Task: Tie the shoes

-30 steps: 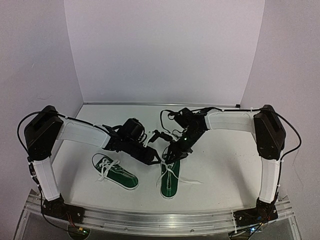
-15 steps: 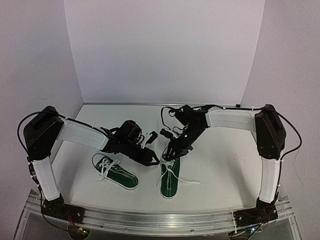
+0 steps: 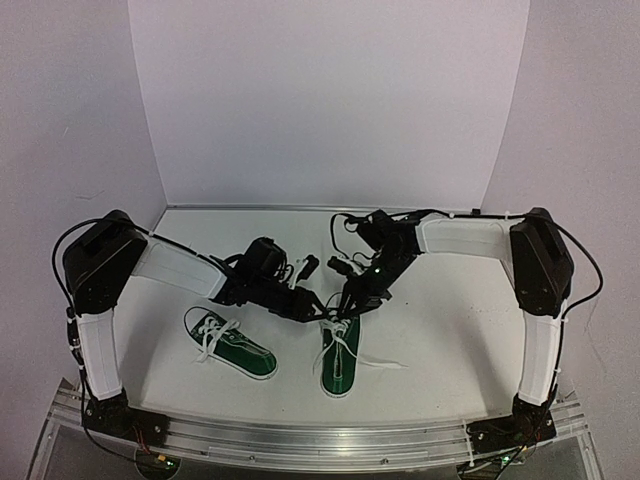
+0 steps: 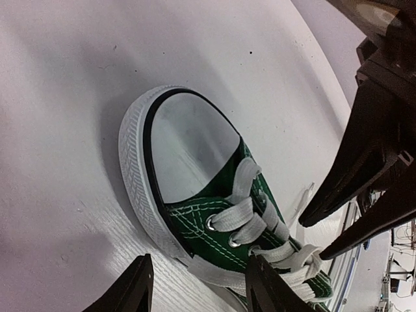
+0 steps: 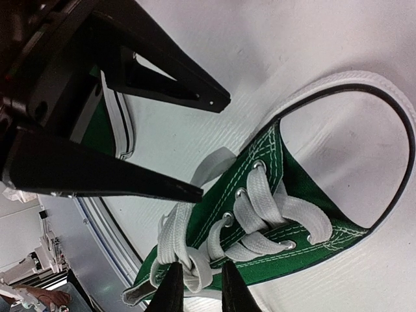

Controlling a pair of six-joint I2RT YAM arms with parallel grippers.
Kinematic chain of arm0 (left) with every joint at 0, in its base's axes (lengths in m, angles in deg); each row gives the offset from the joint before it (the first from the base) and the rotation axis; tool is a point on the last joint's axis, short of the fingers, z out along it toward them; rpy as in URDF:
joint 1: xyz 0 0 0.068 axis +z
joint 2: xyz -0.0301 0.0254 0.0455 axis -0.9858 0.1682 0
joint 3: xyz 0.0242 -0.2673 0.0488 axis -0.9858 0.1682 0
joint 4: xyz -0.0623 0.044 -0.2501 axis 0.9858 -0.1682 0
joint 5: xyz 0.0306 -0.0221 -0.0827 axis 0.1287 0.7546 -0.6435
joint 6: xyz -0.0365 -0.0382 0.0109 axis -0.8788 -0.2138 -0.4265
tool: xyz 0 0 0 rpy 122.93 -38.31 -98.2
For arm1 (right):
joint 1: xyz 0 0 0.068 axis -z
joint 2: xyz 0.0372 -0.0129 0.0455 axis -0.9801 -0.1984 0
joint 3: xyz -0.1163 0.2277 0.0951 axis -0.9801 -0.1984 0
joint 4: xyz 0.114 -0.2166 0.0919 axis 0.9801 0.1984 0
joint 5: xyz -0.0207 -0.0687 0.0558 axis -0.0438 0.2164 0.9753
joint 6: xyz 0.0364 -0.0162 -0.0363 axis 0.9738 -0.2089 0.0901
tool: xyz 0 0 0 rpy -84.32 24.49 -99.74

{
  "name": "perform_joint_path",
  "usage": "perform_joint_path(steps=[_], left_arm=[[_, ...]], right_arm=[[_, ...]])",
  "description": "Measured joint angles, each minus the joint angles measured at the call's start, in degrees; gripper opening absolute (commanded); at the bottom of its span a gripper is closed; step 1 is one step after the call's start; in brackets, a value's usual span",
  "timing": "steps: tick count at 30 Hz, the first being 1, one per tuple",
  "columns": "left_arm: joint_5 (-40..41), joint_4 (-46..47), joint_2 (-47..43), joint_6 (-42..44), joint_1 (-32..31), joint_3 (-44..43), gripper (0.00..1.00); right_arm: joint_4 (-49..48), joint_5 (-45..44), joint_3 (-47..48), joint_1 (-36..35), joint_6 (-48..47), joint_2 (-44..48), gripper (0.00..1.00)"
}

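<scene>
White lace (image 5: 195, 268) is found bunched between the narrowed jaws of the right gripper (image 5: 201, 265); whether it is truly pinched cannot be told. The left gripper (image 4: 201, 263) is released, its fingers spread astride the toe-side edge of the right shoe (image 3: 338, 365), and nothing is grasped by it.

Over the last second the left gripper has been carried rightward until its tips stand just beside the right gripper, above the laced front of that shoe. The right gripper has hardly been shifted. It is judged that a second hold on the lace is being prepared; no knot or bow is formed yet, and one loose end is seen trailing to the right on the table (image 3: 450, 330).

Both forearms are angled inward and downward, wrists dipped, meeting over the far end of the right shoe, whose heel is turned to the near edge. The left shoe (image 3: 235, 345) lies near the left arm, untouched, laces splayed
</scene>
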Motion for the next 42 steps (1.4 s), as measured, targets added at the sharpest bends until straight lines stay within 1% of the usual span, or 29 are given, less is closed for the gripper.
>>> perform_joint_path(steps=[6,9,15,23,24,25,27,28,31,35,42], left_arm=[[-1.31,0.67,1.49,-0.89,0.02,-0.08,0.24],[-2.19,1.65,1.49,-1.19,0.02,0.11,0.19],[-3.01,1.89,0.79,-1.14,0.02,2.44,0.14],[-3.78,1.86,-0.06,-0.92,0.02,3.31,0.14],[-3.83,1.87,-0.16,-0.75,0.02,3.31,0.14],[-3.85,1.9,-0.26,-0.66,0.02,3.31,0.14],[-3.89,1.87,-0.28,-0.48,0.02,3.31,0.14],[-3.91,1.84,-0.28,-0.37,0.02,3.31,0.13],[-3.98,1.84,-0.28,-0.2,0.02,3.31,0.09],[-4.03,1.22,-0.28,0.07,0.02,3.31,0.0],[-4.34,0.6,-0.45,0.55,0.02,3.69,0.0]], right_arm=[[-0.27,0.0,-1.73,0.0,0.27,0.0,0.18],[-0.77,0.28,-1.8,0.0,0.47,0.0,0.18],[-1.08,1.26,-1.8,-0.05,0.46,0.0,0.2],[-1.19,1.49,-1.8,-1.11,0.45,-0.34,0.2],[-1.19,1.47,-1.8,-1.23,0.45,-0.46,0.19],[-1.21,1.46,-1.8,-1.33,0.45,-0.57,0.16],[-1.27,1.43,-1.8,-1.36,0.42,-0.66,0.03],[-1.3,1.35,-1.8,-1.36,0.58,-0.66,0.0],[-1.35,1.22,-1.78,-1.36,0.63,-0.66,0.0],[-1.36,1.2,-1.76,-1.36,0.73,-0.65,0.0],[-1.34,1.0,-1.78,-1.36,0.89,0.29,0.0]])
